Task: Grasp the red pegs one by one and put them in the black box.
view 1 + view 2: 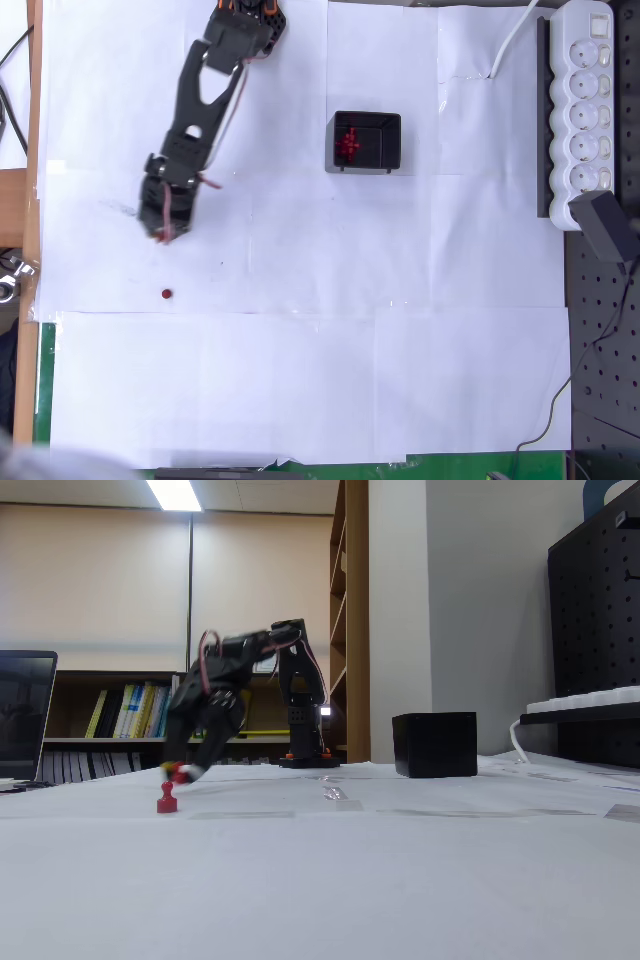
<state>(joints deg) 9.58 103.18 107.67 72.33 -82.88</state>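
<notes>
One red peg [166, 294] left out on the white tabletop [300, 380], the others heaped in the black box [366, 142].

The loose peg is dark red and round-topped, standing upright in the fixed view [167, 799]. My tool [163, 233] hangs near it, at the peg's 12 o'clock overhead, not touching; I cannot tell how far it is open. The box sits well apart at the peg's 2 o'clock, its pegs [348, 145] clustered at its left side.

my arm [200, 110] is black with orange at its base, red wires along it. my gripper [163, 235] shows red and yellow at the tip. dark red peg [166, 294] at six o'clock on white paper [300, 350]. black box [367, 142] holds red pegs [348, 145]. white power strip [585, 110], green edge.
</notes>
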